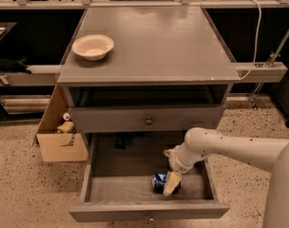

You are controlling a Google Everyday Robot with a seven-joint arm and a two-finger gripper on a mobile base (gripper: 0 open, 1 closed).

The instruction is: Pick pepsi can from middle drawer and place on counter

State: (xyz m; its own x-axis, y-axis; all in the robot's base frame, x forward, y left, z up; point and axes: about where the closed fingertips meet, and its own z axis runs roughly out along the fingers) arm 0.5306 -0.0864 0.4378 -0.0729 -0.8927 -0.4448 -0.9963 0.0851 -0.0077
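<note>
The pepsi can, blue with white markings, lies on its side in the front right part of the open middle drawer. My gripper reaches down into the drawer from the right, at the end of a pale arm. It is down at the can and covers the can's right side. The counter is the broad grey cabinet top above.
A cream bowl sits on the counter's left side. A shut drawer front with a dark knob overhangs the open drawer. A dark object lies at the drawer's back. An open cardboard box stands on the floor to the left.
</note>
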